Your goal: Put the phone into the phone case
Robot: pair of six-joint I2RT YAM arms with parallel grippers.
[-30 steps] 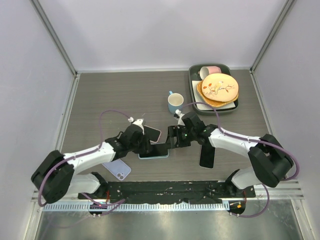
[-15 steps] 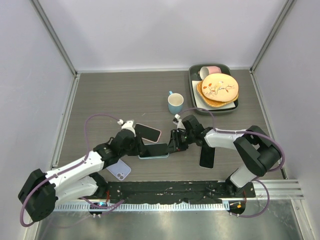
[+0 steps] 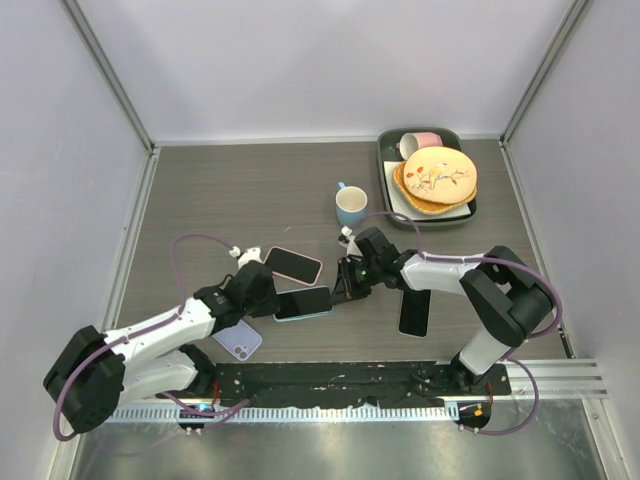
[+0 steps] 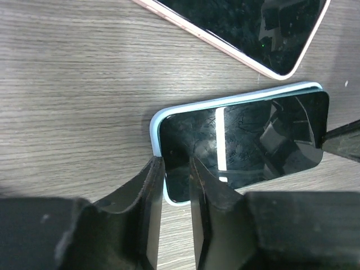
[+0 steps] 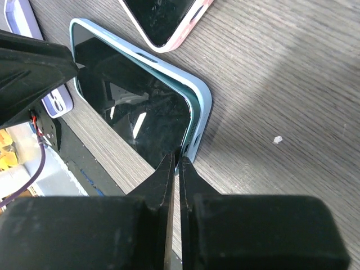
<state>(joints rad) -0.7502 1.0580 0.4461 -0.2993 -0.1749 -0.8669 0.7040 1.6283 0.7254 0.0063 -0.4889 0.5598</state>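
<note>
A black phone (image 3: 305,301) lies screen up in a light blue phone case (image 4: 153,120) on the table between my two grippers. In the right wrist view the phone (image 5: 132,109) sits slightly raised at its right end, with a teal edge showing above the case rim (image 5: 201,107). My left gripper (image 4: 175,164) is over the phone's left end, jaws a narrow gap apart, with the phone's corner showing between them. My right gripper (image 5: 179,160) is shut, its tips against the phone's right end corner.
A pink-cased phone (image 3: 293,265) lies just behind the blue case. A purple case (image 3: 237,340) lies near the left arm and a bare black phone (image 3: 414,312) lies to the right. A blue mug (image 3: 350,205) and a tray (image 3: 385,160) of plates stand farther back.
My right gripper has shut and come down onto the phone's right end. My left arm has drawn back to the left, its jaws now at the phone's left end.
</note>
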